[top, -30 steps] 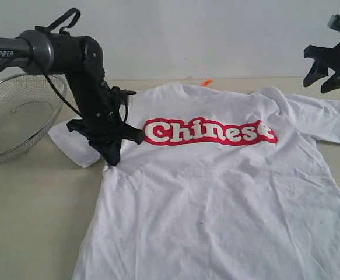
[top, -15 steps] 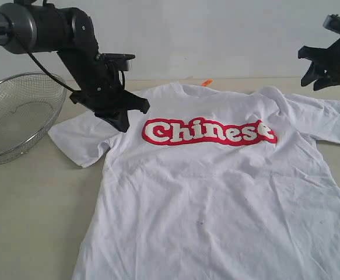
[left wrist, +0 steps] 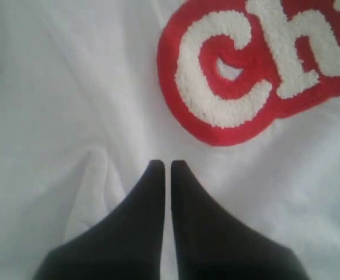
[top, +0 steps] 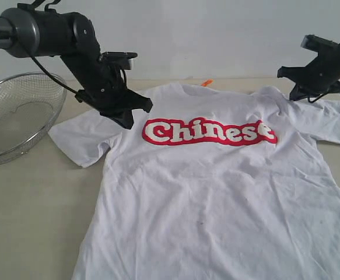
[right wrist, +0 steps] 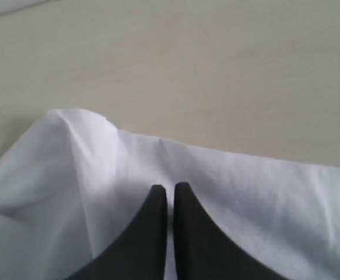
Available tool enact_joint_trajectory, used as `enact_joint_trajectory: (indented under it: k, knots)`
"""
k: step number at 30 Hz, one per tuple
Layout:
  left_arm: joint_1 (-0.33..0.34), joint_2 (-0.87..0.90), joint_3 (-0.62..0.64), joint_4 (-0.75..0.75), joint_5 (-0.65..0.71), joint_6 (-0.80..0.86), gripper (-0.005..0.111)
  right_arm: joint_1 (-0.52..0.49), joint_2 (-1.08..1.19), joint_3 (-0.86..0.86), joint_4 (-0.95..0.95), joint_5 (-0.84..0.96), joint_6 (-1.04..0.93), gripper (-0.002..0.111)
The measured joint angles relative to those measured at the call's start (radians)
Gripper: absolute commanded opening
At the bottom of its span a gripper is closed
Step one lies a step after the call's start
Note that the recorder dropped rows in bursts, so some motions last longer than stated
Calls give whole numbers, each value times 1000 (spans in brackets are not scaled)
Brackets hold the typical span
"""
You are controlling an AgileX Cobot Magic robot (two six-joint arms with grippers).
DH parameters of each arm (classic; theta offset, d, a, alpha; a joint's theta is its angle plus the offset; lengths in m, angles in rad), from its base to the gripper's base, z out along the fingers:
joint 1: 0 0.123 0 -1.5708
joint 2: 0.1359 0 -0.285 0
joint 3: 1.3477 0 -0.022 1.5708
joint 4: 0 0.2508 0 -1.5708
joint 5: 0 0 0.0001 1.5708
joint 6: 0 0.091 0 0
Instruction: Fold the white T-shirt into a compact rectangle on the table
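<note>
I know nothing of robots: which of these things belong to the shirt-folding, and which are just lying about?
Part of the job: white T-shirt, table, left hand, right hand.
Just lying about: wire basket.

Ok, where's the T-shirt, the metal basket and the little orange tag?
white T-shirt (top: 216, 198), exterior view, plain front below the lettering.
wire basket (top: 18, 119), exterior view, inner mesh wall.
orange neck tag (top: 207, 83), exterior view, middle of the tag.
</note>
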Motion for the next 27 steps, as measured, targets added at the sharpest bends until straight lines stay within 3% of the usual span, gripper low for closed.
enact_joint_trajectory:
  k: [14,27]
  knots:
    - [0,0,0,0,8,4,4,0,31,-7,0,-39,3,0]
    - [0,0,0,0,18,4,4,3,31,-16,-176,-54,172,0]
